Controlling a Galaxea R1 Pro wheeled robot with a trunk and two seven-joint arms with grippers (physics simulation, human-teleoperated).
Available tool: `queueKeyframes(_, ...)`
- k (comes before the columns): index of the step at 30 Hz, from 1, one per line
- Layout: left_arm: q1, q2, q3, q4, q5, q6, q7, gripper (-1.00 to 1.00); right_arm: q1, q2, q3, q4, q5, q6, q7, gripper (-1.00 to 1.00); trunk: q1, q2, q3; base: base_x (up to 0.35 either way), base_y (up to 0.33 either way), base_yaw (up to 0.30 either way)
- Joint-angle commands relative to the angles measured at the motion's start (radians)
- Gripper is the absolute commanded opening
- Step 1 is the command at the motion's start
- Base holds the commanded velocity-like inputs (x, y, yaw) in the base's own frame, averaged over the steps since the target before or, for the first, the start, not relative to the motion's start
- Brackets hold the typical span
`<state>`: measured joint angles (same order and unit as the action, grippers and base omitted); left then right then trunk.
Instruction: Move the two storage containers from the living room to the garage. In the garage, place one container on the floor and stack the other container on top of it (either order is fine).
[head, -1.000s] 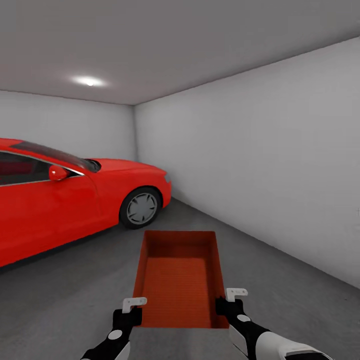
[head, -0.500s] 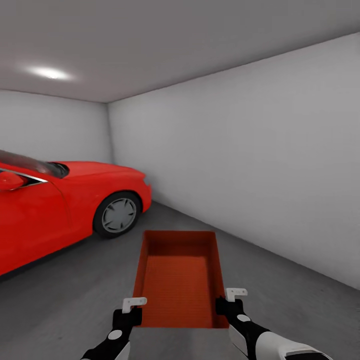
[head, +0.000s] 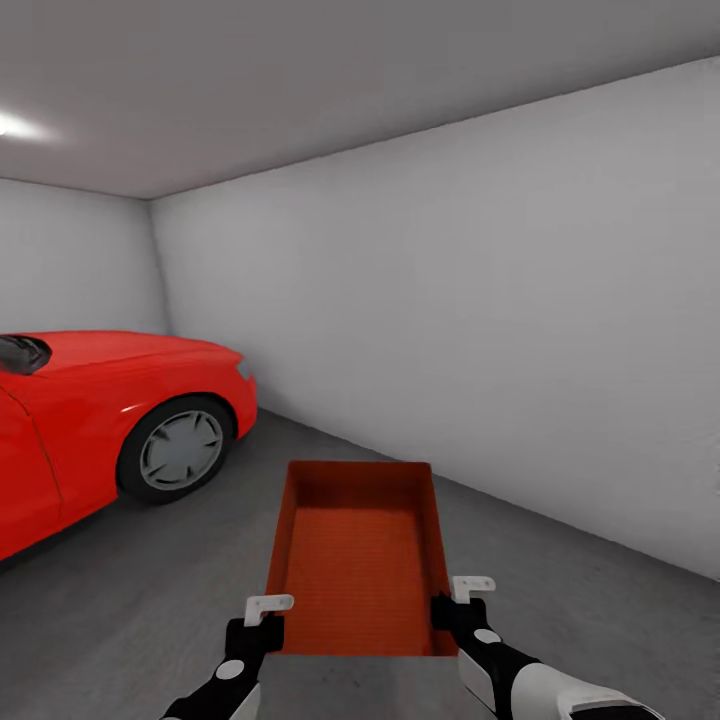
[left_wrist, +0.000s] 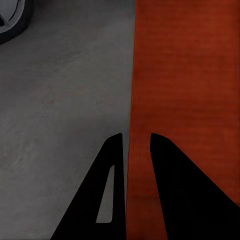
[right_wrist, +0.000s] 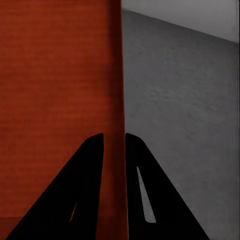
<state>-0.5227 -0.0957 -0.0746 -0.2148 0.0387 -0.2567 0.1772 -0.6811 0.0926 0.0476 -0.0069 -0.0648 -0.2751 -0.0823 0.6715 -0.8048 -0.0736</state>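
Rightward camera swing has carried the red car (head: 110, 430) toward 9 o'clock; the storage container (head: 358, 560) is clamped by left gripper (head: 268, 612) and right gripper (head: 462, 595) on opposite walls, above the floor (head: 600, 620).

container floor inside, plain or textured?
Orange-red with a fine ribbed texture on the storage container's inner floor; walls look smooth. Clearest in the head view.

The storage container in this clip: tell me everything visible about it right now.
The storage container is an orange-red, lidless rectangular bin with plain smooth walls and a finely ribbed inner bottom, and it is empty. It is held level above the dark grey floor, long axis pointing away from the robot. The left gripper and right gripper each pinch a long side wall near the near corners, jaws astride the wall.
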Motion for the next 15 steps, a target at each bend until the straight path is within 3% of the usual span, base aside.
queueKeyframes(1,0.000,0.001,0.008,0.000,-0.003,0.001,0.002,-1.00,-0.002,-0.011,-0.074,-0.002,-0.016,-0.006,-0.019,-1.00,0.001,-0.001,-0.002,0.321,0.000,-0.274)
queueKeyframes(15,0.000,0.001,0.007,0.000,-0.003,0.001,0.002,-1.00,-0.002,-0.011,-0.074,-0.002,-0.016,-0.006,-0.019,-1.00,0.001,-0.001,-0.002,0.321,0.000,-0.274)
